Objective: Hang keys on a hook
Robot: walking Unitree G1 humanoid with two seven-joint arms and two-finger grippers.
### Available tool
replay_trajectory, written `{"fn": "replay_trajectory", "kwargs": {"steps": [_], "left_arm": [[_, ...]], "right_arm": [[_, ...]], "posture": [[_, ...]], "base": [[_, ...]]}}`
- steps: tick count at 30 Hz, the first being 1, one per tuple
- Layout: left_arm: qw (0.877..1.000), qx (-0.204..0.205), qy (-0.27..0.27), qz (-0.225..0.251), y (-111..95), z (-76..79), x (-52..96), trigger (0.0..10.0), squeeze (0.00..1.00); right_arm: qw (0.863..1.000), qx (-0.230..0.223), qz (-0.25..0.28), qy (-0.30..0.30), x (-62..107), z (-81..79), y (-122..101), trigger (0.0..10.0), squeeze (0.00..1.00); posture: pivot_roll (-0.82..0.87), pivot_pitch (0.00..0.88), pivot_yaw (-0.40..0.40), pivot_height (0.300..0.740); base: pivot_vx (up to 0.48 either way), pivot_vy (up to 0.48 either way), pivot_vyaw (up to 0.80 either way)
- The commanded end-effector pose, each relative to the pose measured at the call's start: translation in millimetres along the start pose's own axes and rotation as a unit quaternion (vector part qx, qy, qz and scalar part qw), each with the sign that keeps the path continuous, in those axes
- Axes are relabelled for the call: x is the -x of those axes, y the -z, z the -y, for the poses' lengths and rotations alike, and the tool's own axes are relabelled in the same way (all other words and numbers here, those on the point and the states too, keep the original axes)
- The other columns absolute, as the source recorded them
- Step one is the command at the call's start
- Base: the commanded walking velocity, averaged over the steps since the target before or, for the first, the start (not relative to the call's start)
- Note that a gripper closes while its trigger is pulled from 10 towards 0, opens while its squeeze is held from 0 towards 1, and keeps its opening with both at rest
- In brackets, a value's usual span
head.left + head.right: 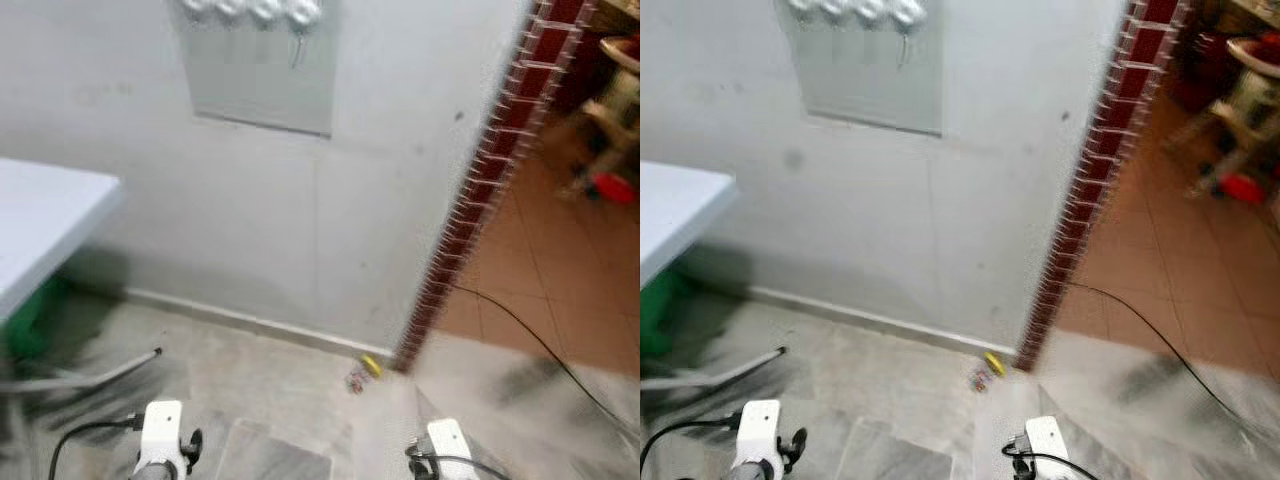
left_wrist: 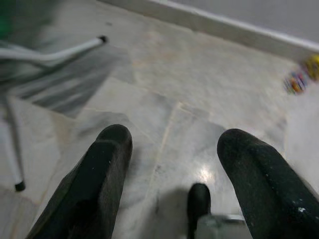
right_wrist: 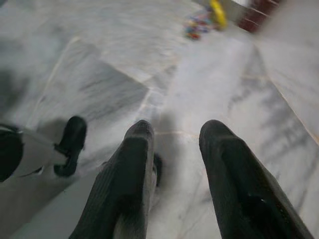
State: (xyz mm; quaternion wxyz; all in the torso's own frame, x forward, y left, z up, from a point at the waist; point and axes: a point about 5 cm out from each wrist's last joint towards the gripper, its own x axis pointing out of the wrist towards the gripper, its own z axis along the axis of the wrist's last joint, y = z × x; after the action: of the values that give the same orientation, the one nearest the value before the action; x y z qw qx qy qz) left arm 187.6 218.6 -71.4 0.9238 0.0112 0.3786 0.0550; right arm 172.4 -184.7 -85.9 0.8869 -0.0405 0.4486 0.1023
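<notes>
Both grippers hang low over the pale marble floor point(image 1: 290, 400) and carry nothing: we see the left gripper point(image 2: 182, 184) with its two black fingers spread wide apart, bare veined stone showing between them, and the right gripper point(image 3: 174, 169) with its fingers likewise parted, though by a narrower gap. In the head views the white wrist housings of our two arms sit at the bottom edge, left point(image 1: 163, 432) and right point(image 1: 450, 445). A small bunch of keys with a yellow tag and coloured bits point(image 1: 362, 373) lies on the floor in the lower middle of the frame, just beside the white skirting at the foot of the grey plastered wall point(image 1: 300, 220) and close to the corner edged with dark red tiles point(image 1: 480, 190). The same bunch shows blurred near the upper right of the left wrist view point(image 2: 301, 77) and near the top of the right wrist view point(image 3: 204, 20), well apart from both grippers. High on the wall, at the top of the frame, a row of rounded silver hooks point(image 1: 250, 12) tops a grey rectangular panel point(image 1: 262, 80). A white table corner point(image 1: 50, 215) enters from the left, with something green point(image 1: 30, 315) beneath it. A black cable point(image 1: 530, 340) crosses the terracotta tiled floor point(image 1: 560, 260) on the right.
</notes>
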Motion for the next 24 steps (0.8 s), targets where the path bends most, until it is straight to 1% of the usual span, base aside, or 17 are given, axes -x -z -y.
{"fn": "replay_trajectory", "kwargs": {"steps": [1,21,24], "left_arm": [[1.0,0.002,0.001,-0.01,4.6,2.1,0.9,10.0,0.0],[1.0,0.006,-0.002,-0.009,7.1,1.5,2.1,10.0,0.0],[1.0,0.021,0.005,0.009,1.5,3.2,1.1,10.0,0.0]], "right_arm": [[1.0,-0.006,-0.012,0.008,1.9,4.1,5.5,10.0,0.0],[1.0,-0.001,-0.017,0.007,2.2,3.2,7.9,10.0,0.0],[1.0,0.001,-0.006,0.007,2.7,6.9,4.2,10.0,0.0]], "posture": [[-0.12,0.0,-0.01,0.728],[-0.11,0.0,-0.007,0.728],[-0.12,0.0,-0.013,0.728]], "base": [[0.0,0.0,0.8],[0.0,0.0,0.8],[0.0,0.0,0.8]]}}
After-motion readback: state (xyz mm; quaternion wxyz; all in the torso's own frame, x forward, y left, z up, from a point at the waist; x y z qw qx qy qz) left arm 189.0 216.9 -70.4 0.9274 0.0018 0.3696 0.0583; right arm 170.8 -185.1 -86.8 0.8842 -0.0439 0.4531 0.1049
